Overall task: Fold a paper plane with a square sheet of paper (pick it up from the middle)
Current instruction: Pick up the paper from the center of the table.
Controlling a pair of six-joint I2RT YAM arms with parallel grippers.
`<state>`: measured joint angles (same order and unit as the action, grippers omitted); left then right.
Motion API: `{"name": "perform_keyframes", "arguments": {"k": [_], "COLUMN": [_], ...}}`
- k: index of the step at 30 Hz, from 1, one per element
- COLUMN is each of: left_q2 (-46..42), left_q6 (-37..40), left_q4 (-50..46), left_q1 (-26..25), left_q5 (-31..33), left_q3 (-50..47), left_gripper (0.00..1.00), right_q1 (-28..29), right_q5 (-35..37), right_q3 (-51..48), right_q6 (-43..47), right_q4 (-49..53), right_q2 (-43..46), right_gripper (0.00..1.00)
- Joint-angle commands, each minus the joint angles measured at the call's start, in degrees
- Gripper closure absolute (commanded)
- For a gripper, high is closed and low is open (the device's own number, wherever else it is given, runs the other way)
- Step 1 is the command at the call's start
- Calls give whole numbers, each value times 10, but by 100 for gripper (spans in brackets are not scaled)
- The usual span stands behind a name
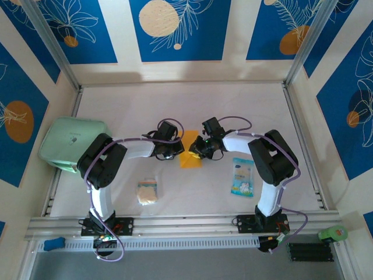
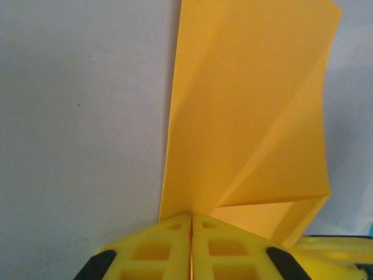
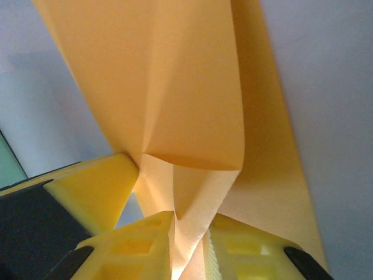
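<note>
The half-folded square sheet of paper (image 1: 189, 158) lies on the worktop (image 1: 175, 105) between the arms. The left gripper (image 2: 191, 220) is clamped on its edge; the right gripper (image 3: 189, 233) is closing on a raised flap. Best to anchor left and lay that flap down aligned before creasing.

- Pale green pouch (image 1: 73, 143) at the white bench's (image 1: 175, 99) left edge.
- Small beige spongy square (image 1: 148, 191) near the front, left of centre.
- Blue-and-white printed packet (image 1: 243, 177) lying flat toward the right.
</note>
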<state>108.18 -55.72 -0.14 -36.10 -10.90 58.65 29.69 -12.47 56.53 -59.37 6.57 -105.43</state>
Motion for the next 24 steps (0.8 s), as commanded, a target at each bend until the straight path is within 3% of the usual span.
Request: {"name": "perform_keyframes", "arguments": {"k": [1, 8, 16, 22, 24], "left_q2": [12, -1, -76, -166, -193], "left_q6": [-10, -14, -14, -12, -15], "left_q4": [-39, -37, 12, 45, 60], "left_q1": [3, 6, 42, 92, 100], "left_q5": [2, -6, -70, -130, -145], "left_q3": [-22, -21, -42, -95, -116], "left_gripper": [91, 91, 77, 61, 50], "right_q1": [4, 3, -4, -27, -39], "right_q5": [-12, -23, -14, -45, -72], "right_q3": [4, -7, -13, -33, -37], "right_q6": [8, 6, 39, 71, 72], "right_q4": [-9, -35, -49, -89, -105], "right_q2": [3, -1, 21, 88, 105], "right_gripper": [81, 85, 97, 97, 97]}}
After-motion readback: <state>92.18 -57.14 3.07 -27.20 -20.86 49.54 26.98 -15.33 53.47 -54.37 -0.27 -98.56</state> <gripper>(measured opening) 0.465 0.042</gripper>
